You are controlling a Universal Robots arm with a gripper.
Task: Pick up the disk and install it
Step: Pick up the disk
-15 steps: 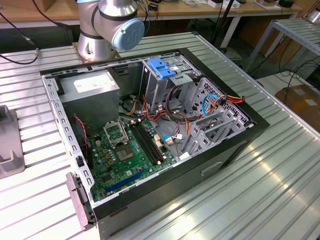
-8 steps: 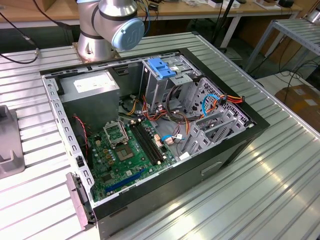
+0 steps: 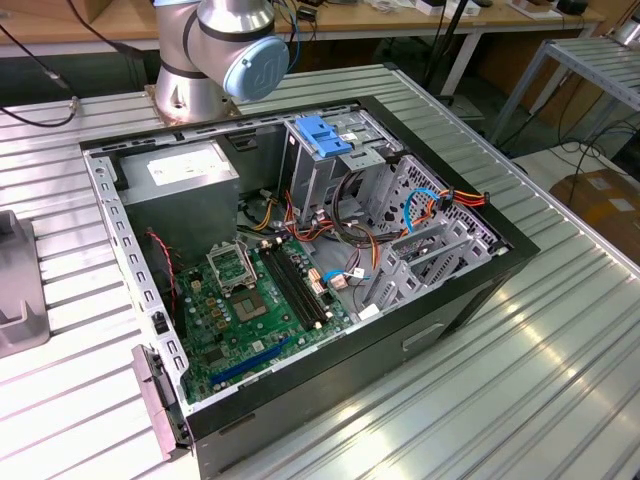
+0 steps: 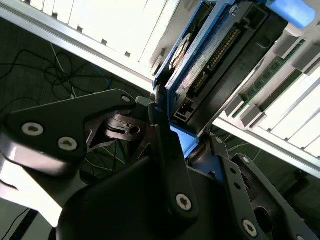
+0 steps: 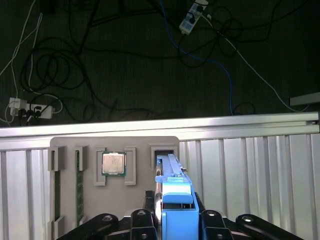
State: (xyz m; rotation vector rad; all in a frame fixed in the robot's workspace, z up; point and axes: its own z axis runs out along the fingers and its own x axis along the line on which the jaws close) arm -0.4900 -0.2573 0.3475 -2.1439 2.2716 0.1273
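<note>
In both wrist views the disk (image 5: 169,172) (image 4: 215,55) stands on edge, a grey-metal drive with blue side rails. Its far end sits at a slot of a grey parts holder (image 5: 65,145). My gripper (image 5: 176,219) (image 4: 189,142) is shut on the disk's near end, with a black finger (image 4: 165,145) pressed on each side of the blue rail. In the exterior view the open computer case (image 3: 470,300) lies on the table, with a metal drive cage (image 3: 330,160) at its back, beside the arm's base (image 3: 215,60).
The holder also carries a processor chip (image 5: 114,163) and memory sticks (image 5: 78,185). It lies on a ribbed aluminium table (image 5: 250,175) near its edge, with cables on the dark floor (image 5: 150,60) beyond. Inside the case are a motherboard (image 3: 250,300), a power-supply box (image 3: 190,175) and loose wires (image 3: 350,190).
</note>
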